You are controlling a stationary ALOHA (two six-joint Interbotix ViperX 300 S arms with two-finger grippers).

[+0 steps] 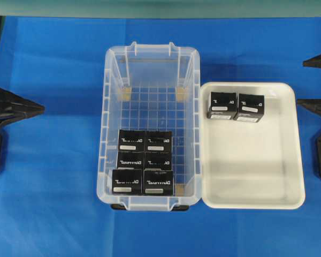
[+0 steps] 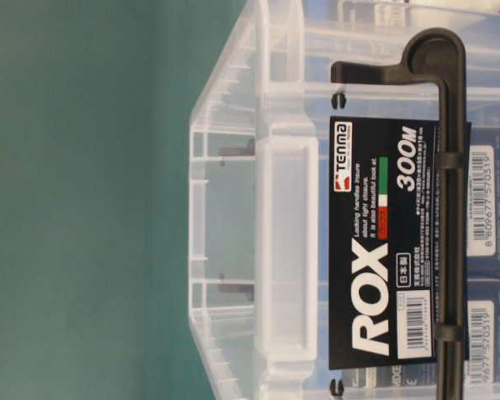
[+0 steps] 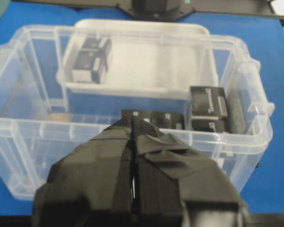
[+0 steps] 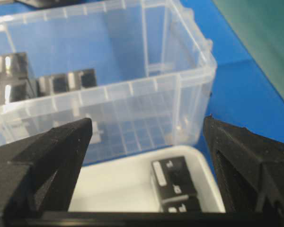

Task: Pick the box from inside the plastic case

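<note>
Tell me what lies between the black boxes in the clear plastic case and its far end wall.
Only bare grid-patterned floor, shown overhead; the black boxes crowd the near end.

Far half of the plastic case lies open from above; six boxes crowd its near end, walls hemming them, white tray touching its right side.

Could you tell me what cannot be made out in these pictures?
- Table-level view: the plastic case fills the right of the frame; its black label hides most boxes inside.
- Overhead view: both hands lie partly outside the frame edges.
- Left wrist view: the left hand covers the case's near wall.
- Finest box lettering: too small to read.
</note>
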